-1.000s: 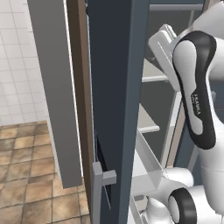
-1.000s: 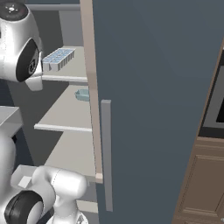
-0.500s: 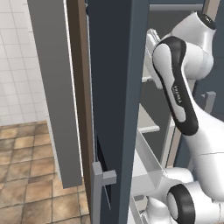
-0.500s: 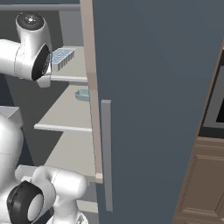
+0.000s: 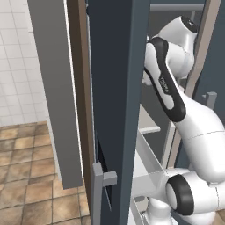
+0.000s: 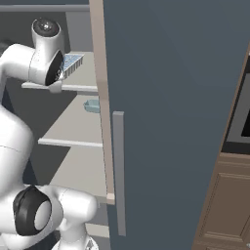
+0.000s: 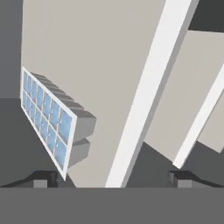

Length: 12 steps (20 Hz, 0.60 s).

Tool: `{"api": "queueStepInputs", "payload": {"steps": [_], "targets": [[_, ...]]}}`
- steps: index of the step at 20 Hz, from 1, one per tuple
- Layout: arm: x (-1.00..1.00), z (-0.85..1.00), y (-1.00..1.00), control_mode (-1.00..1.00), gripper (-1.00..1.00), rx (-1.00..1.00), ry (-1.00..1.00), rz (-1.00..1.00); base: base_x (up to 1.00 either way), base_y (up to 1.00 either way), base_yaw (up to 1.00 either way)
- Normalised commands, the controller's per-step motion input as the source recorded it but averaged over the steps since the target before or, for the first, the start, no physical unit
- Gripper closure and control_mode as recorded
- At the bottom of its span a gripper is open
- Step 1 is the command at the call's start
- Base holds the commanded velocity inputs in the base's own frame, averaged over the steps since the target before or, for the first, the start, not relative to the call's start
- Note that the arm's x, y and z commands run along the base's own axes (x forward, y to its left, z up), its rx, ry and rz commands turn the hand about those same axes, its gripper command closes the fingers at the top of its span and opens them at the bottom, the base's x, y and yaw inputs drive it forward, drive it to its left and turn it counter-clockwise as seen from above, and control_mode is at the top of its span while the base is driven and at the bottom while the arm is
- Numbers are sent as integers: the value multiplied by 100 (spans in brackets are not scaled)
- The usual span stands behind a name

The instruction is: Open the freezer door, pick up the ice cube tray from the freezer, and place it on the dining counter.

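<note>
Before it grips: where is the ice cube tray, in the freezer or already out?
In. The ice cube tray lies on a freezer shelf; the gripper is open, apart from it.

White tiled wall (image 5: 15, 66) meets a brown tiled floor (image 5: 26, 176); dark wood cabinets (image 6: 227, 205) stand at the right.

A small teal container (image 6: 91, 105) sits on a shelf; brown tiled floor (image 5: 26, 176) lies below.
</note>
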Motion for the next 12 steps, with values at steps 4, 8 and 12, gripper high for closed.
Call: {"api": "queueStepInputs", "payload": {"steps": [4, 8, 12], "targets": [[50, -3, 14, -100, -100, 1, 0, 0, 0, 0, 0], [42, -6, 13, -100, -100, 0, 0, 0, 0, 0, 0], [41, -15, 13, -100, -100, 0, 0, 0, 0, 0, 0]]}}
